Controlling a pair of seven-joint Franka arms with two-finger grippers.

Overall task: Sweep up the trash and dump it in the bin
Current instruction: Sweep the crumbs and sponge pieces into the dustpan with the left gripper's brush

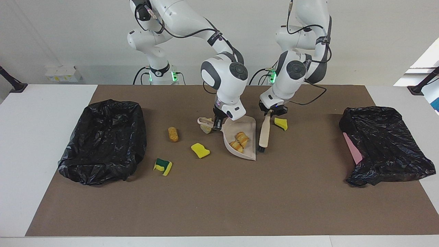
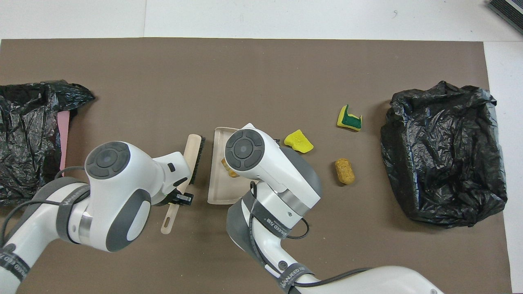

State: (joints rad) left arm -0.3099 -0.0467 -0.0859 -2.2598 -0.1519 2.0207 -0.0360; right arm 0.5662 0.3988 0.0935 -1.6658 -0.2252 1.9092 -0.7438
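lying farthest from the robots, a green-and-yellow sponge piece (image 1: pixel 163 166) and a yellow sponge piece (image 1: pixel 200 150) are sitting on the brown mat (image 1: pixel 219 206), with a tan lump (image 1: pixel 173 134) nearer in. croissant pieces (image 1: pixel 239 141) are resting in the beige dustpan (image 1: pixel 248 152), whose handle the right gripper (image 1: pixel 216 124) is clamping beside a crusty lump (image 1: pixel 206 128). the left gripper (image 1: pixel 273 111) is pinching the brush (image 1: pixel 264 132) handle, with another yellow sponge (image 1: pixel 281 124) just beside its jaws.

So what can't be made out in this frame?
- Right gripper at the dustpan handle: wrist hides it overhead.
- Bread pieces: mostly under the right arm overhead.
- Bin bag: cut by edge overhead.
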